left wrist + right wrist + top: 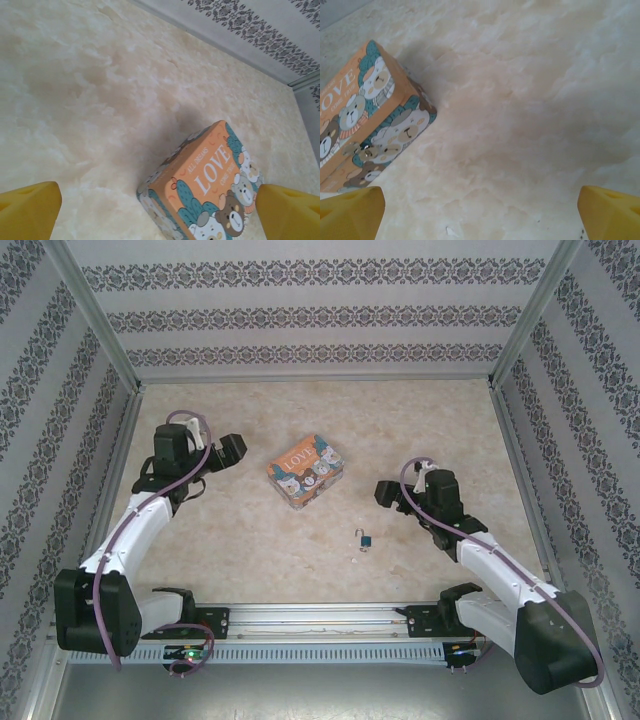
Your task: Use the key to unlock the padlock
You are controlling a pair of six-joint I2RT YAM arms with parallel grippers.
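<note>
The padlock [366,538] is tiny: blue body, thin silver U-shaped loop, lying loose on the creamy marble-look worktop [250,540], just near-right of the box [306,471]. Can't really pick out a key at that size. The box is a glossy orange rectangle with cartoon bears and "LOVE" on the lid. The left pincer [226,452] sits off to the box's left and the right pincer [386,492] to its right. Both are spread wide with nothing in them, blocky yellow fingertips [27,210] well apart.
</note>
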